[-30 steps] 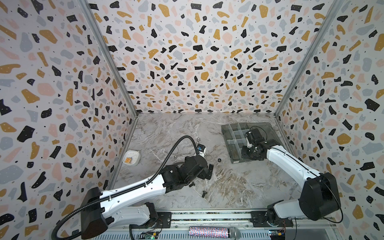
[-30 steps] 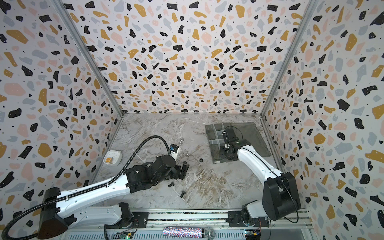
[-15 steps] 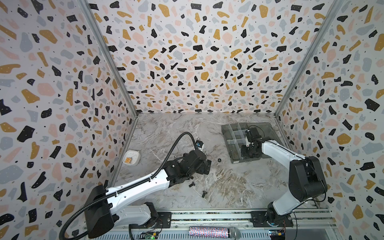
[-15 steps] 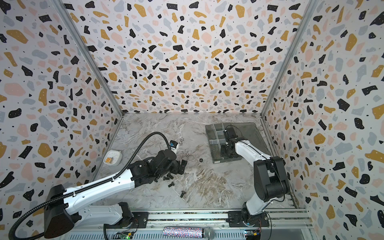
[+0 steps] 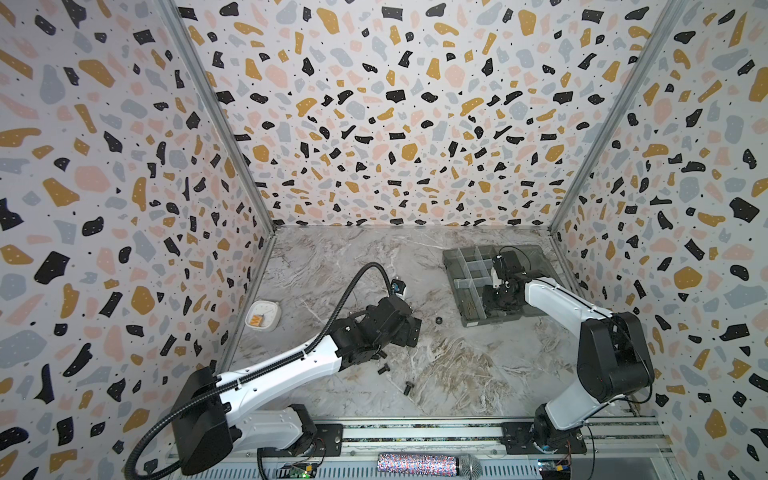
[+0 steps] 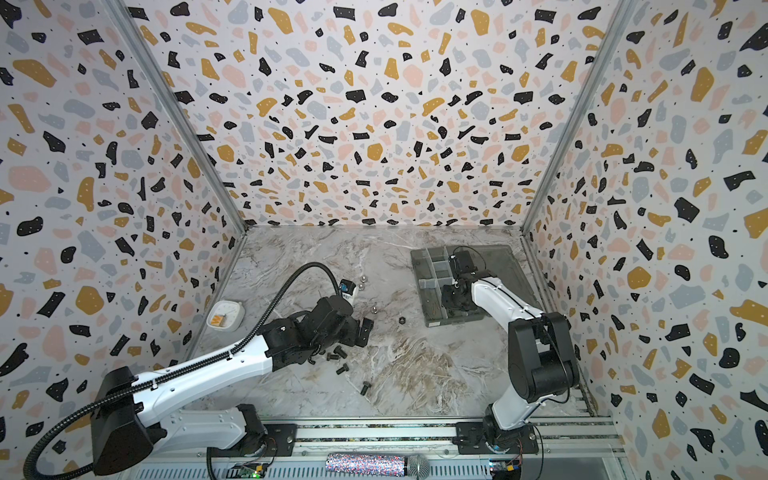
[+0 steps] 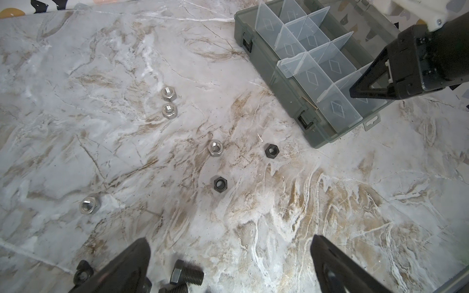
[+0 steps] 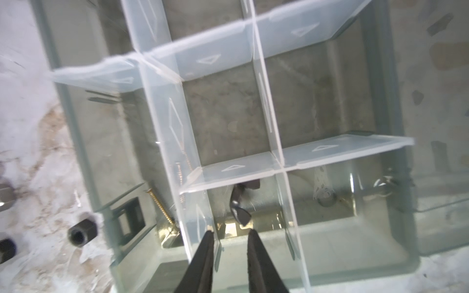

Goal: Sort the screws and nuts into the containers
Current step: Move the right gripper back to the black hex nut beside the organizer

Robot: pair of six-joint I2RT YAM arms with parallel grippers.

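The smoky-grey organiser box (image 5: 469, 257) (image 6: 428, 266) stands at the back right. My right gripper (image 5: 496, 299) (image 8: 229, 229) hangs over a near compartment, jaws a little apart and empty. Just past its tips a black winged nut (image 8: 239, 203) lies in that compartment. Brass screws (image 8: 160, 205) lie in the compartment beside it. My left gripper (image 5: 409, 330) (image 7: 228, 238) is wide open well above the marble, holding nothing. Black bolts (image 7: 186, 275) (image 6: 342, 368) lie by its fingers. Silver nuts (image 7: 169, 93) and black hex nuts (image 7: 272, 150) (image 5: 437, 320) lie loose ahead of it.
A small white dish (image 5: 263, 315) sits by the left wall. Clear dividers (image 8: 177, 121) stand up between the box's compartments, close to my right fingertips. One bolt (image 5: 408, 388) lies apart nearer the front edge, and a metal rail runs along the front.
My right jaws have parted over the box, and that arm's elbow has swung in toward the back. The left gripper has shifted only slightly and stayed open.
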